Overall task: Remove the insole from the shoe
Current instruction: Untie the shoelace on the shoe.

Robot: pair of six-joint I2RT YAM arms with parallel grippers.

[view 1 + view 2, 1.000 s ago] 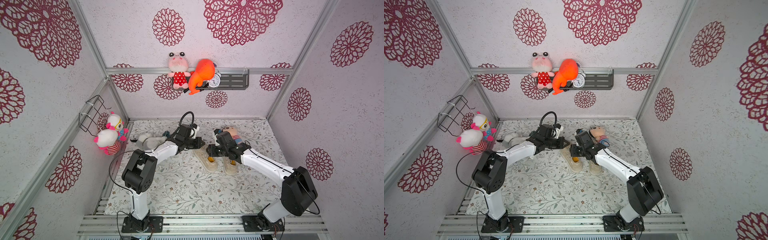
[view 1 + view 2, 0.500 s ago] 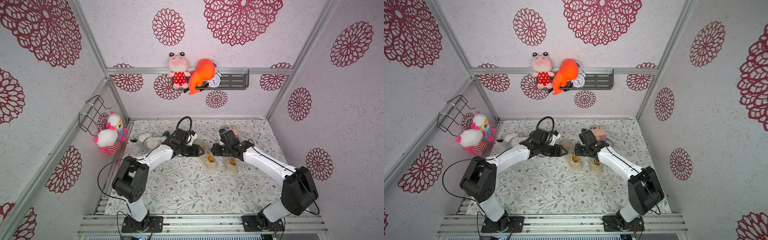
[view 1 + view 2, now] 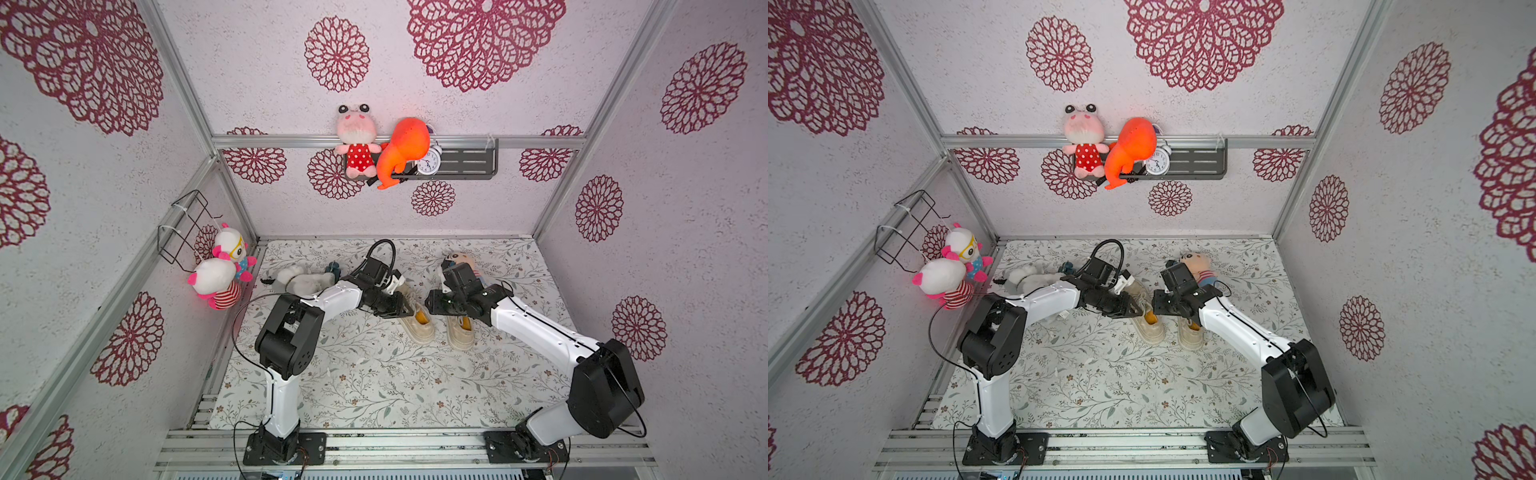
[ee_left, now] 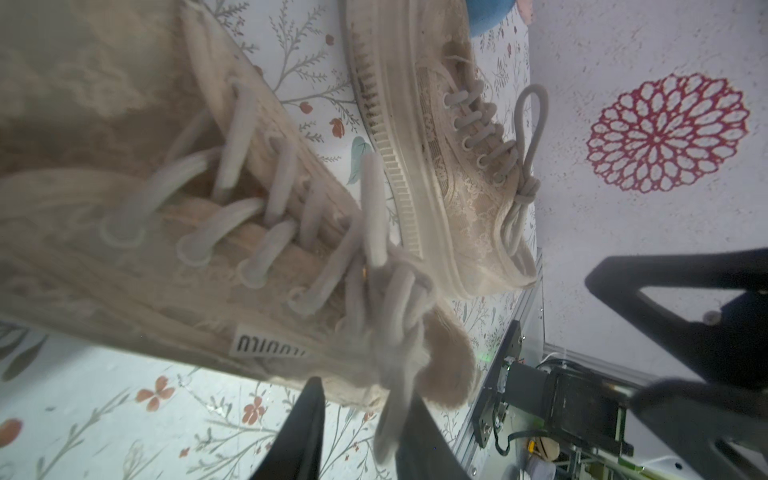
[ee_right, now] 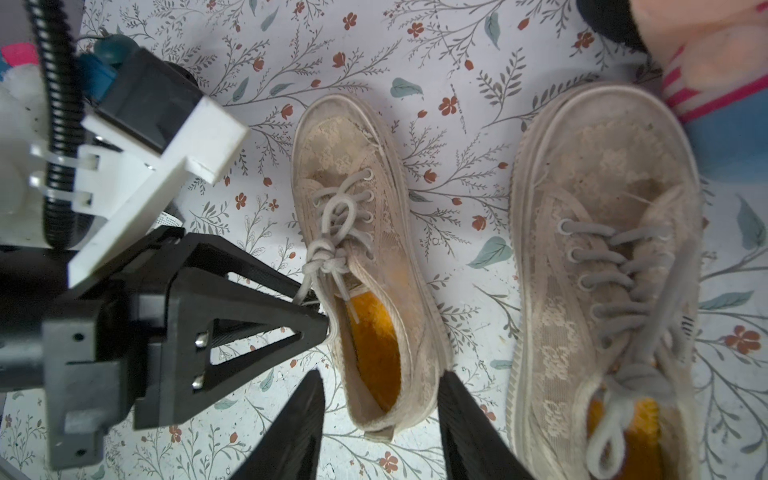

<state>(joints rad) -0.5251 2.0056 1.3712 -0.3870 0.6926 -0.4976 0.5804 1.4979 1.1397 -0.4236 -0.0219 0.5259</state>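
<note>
Left claw point(image 4: 365, 399): jaws partly apart, tips at the collar edge of the left-side sneaker point(image 3: 417, 328), right by the lace knot. A loose lace end point(image 4: 390, 432) hangs in the gap against one finger, nothing visibly clamped. Right claw point(image 5: 380, 376): partly open, empty, fingers flanking the heel of that same sneaker from above; cannot tell if they touch it. Orange insole point(image 5: 372, 345) sits inside the left-side sneaker, not pulled out, visible through the opening behind the tongue. In both top views it shows as an orange patch near the heel end, the two claws meeting over it from either side. Sneaker is beige lace mesh with grey tied laces and a thick ribbed sole, upright on the floral surface point(image 3: 374, 386), toe toward the back wall. Right-side sneaker point(image 3: 460, 338) stands just beside it, roughly parallel, a strip of surface between them. Its own second orange insole point(image 5: 640, 436) is also inside, partly under a lace loop; the right arm crosses over this sneaker in the top views. Striped-top doll point(image 3: 461, 259) lies just beyond the right-side sneaker's toe. Grey-white plush point(image 3: 293, 277) lies on the surface near the left arm, well apart from the sneakers. Back-wall shelf point(image 3: 469, 164) carries a pink plush point(image 3: 357, 141), an orange plush point(image 3: 401, 151) and an alarm clock point(image 3: 429, 160). Wire basket point(image 3: 187, 226) is on the left wall, with a white-and-pink plush point(image 3: 212, 276) and a goggle-eyed plush point(image 3: 230, 247) below it.
</note>
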